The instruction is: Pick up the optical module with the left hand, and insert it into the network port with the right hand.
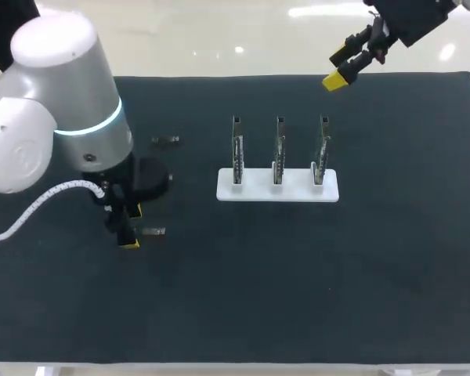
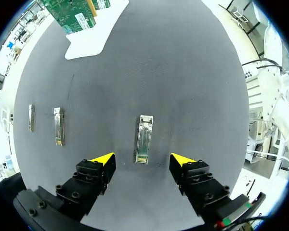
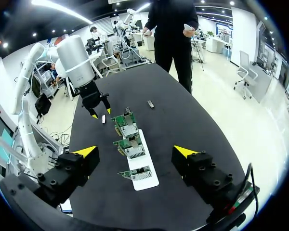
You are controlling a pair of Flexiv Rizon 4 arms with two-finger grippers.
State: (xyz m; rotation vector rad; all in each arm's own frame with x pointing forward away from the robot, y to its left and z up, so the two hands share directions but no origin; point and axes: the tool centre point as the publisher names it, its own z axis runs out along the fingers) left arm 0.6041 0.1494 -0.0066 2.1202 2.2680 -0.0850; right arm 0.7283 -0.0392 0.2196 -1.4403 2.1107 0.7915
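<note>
Fingers of our left pincer (image 2: 143,159) stand wide apart, holding nothing. The optical module (image 2: 144,139) lies flat on the dark surface (image 1: 298,274). Its near end sits between the two yellow tips, the rest reaches ahead of them, and it touches neither finger. From the head view the same module (image 1: 153,231) lies just beside the left pincer (image 1: 130,227), in the left half of the surface. Two further modules (image 2: 58,126) lie side by side off to one side of the pincer, apart from the first.

A broad stretch of bare surface separates the module from the white stand (image 1: 276,188), which sits near the middle and carries three upright boards (image 1: 279,149) in a row. The near edge is well apart from both.

Our right pincer (image 1: 341,66) hangs over the far right corner, near the far edge and well apart from the stand. Its fingers (image 3: 86,153) are spread wide and hold nothing.
</note>
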